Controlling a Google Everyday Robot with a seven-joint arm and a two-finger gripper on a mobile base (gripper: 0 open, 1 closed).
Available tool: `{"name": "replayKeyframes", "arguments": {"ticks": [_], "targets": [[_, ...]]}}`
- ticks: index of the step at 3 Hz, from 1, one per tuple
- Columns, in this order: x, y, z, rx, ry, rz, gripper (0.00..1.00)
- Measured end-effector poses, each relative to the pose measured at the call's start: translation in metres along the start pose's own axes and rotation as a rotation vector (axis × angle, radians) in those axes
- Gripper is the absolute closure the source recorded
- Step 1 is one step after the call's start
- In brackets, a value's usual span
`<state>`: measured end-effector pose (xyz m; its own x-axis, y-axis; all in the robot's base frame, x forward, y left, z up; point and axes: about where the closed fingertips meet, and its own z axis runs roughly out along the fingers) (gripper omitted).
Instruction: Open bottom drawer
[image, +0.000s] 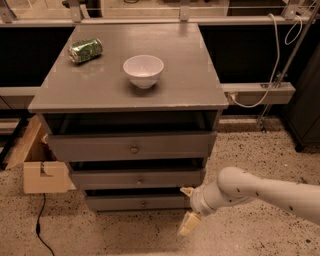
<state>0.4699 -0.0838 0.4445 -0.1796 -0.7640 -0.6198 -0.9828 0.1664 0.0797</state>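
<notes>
While gripper hovers wide, empty, beside bottom drawer: may miss small knob (fingers off to side), or snag middle drawer just above.

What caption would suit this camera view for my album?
Open gripper beside the right end of the bottom drawer; a white bowl and green can sit on the cabinet.

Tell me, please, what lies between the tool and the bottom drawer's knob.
The camera view shows only the bottom drawer's bare front between its knob and the open tool at its right end.
</notes>
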Motion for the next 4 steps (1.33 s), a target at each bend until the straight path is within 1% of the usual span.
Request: {"name": "replayKeyframes", "arguments": {"ticks": [1, 2, 3, 4], "targets": [[0.029, -0.003, 0.049, -0.028, 0.032, -0.043, 0.00], [0.052, -0.012, 0.088, -0.033, 0.048, -0.066, 0.00], [0.070, -0.024, 0.129, -0.037, 0.039, -0.064, 0.00], [0.070, -0.024, 0.129, -0.037, 0.039, -0.064, 0.00]]}}
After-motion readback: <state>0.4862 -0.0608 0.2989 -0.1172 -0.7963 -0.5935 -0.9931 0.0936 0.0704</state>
